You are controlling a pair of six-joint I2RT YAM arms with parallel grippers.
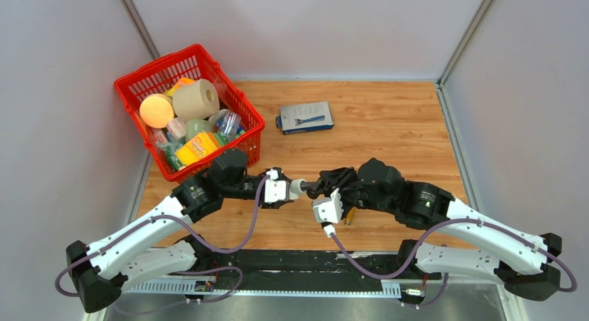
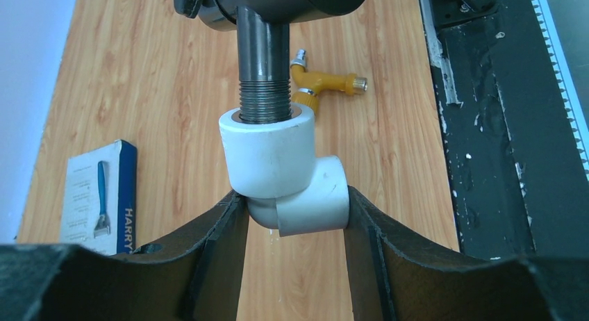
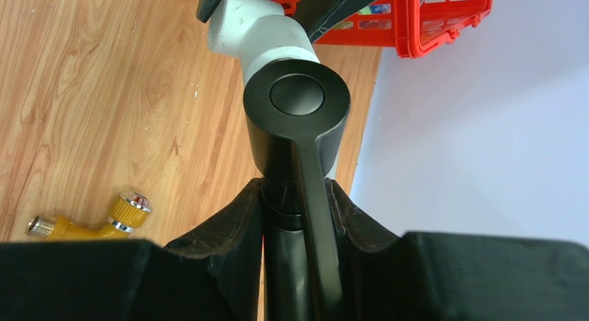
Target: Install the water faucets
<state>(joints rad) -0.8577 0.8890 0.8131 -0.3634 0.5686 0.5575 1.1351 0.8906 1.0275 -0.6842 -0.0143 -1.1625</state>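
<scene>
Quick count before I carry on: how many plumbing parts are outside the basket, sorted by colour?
Black: 1, the faucet in the right gripper
White: 1, the elbow fitting in the left gripper
Yellow: 1, the tap lying loose
Total: 3

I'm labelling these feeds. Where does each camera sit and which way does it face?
Top external: above and behind the arms, looking down on the table; both arms, left gripper and right gripper show.
Left wrist: on left arm, facing along its fingers to the held elbow.
Right wrist: on right arm, facing along its fingers to the clamped faucet.
Both wrist views share elbow, faucet, yellow valve.
</scene>
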